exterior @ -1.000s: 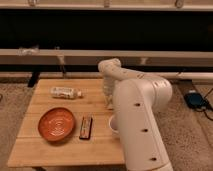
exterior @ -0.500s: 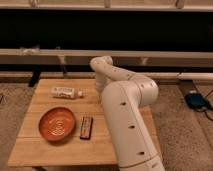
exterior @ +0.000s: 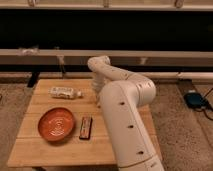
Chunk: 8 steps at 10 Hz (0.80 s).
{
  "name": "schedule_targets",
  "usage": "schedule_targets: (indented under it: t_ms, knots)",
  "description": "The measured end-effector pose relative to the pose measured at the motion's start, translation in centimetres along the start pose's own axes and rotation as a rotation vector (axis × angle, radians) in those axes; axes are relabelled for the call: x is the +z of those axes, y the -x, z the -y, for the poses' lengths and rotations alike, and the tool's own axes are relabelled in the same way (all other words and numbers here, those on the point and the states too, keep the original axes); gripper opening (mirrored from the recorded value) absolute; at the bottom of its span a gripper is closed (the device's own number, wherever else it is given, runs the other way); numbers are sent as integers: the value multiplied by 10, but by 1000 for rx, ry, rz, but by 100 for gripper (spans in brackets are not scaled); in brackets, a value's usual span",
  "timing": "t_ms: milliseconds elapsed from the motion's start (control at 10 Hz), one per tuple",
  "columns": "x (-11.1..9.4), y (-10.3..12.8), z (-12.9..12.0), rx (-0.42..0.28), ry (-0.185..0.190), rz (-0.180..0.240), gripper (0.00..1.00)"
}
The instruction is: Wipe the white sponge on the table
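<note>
The table (exterior: 50,150) has a light wooden top. My white arm reaches in from the lower right and covers the table's right half. My gripper (exterior: 96,88) is low over the far middle of the table, just right of the white labelled bottle (exterior: 65,93), which lies on its side. The arm hides most of the gripper. The white sponge is hidden, and so is the area under the gripper tip.
A round orange-red plate (exterior: 56,123) sits front left. A small dark bar (exterior: 86,127) lies beside it. A dark wall with a horizontal rail (exterior: 165,56) runs behind the table. A blue object (exterior: 195,99) lies on the floor at right.
My arm has swung left over the table, and the gripper end has moved left toward the bottle. A white object seen beside the arm one second ago is now covered.
</note>
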Motion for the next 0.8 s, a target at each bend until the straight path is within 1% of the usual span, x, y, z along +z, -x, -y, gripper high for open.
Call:
schedule_targets:
  t_ms: [100, 300, 400, 500, 700, 800]
  knots:
    - [-2, -5, -13, -23, 11, -2, 55]
    - [-10, -13, -36, -73, 36, 5, 75]
    - [-13, -14, -41, -90, 46, 8, 80]
    - [-14, -15, -40, -90, 48, 10, 80]
    - [-19, -12, -28, -54, 36, 24, 80]
    - [-23, -11, -21, -40, 32, 41, 80]
